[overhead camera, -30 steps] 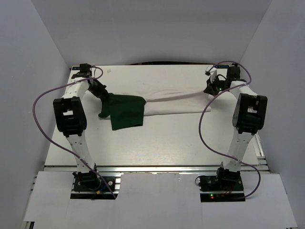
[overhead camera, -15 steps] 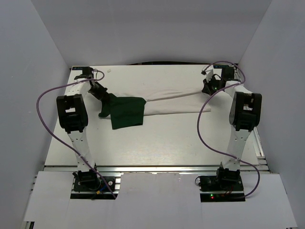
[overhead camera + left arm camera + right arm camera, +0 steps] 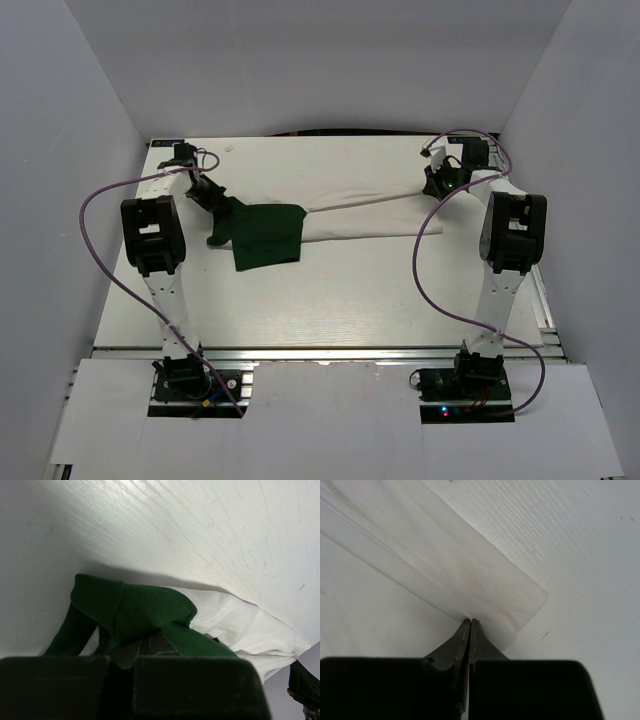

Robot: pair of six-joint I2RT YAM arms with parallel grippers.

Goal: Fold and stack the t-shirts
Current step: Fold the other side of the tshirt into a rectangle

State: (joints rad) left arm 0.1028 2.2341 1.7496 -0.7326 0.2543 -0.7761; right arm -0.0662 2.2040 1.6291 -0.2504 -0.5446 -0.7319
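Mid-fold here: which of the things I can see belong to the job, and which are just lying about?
Job: t-shirt, held by left pincer and right pincer, both shut on it.
Lying about: small white speck on the table, far left; purple cables.

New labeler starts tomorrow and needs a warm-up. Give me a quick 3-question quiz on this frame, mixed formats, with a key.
1. True or false: the right gripper is shut on the white end of the t-shirt.
2. The cloth pinched by the left gripper is: A) white, B) dark green, C) grey.
3. How does the t-shirt lie: folded into a stack, or drawn out long between the two grippers?

Key: 1 true; 2 B; 3 drawn out long between the two grippers.
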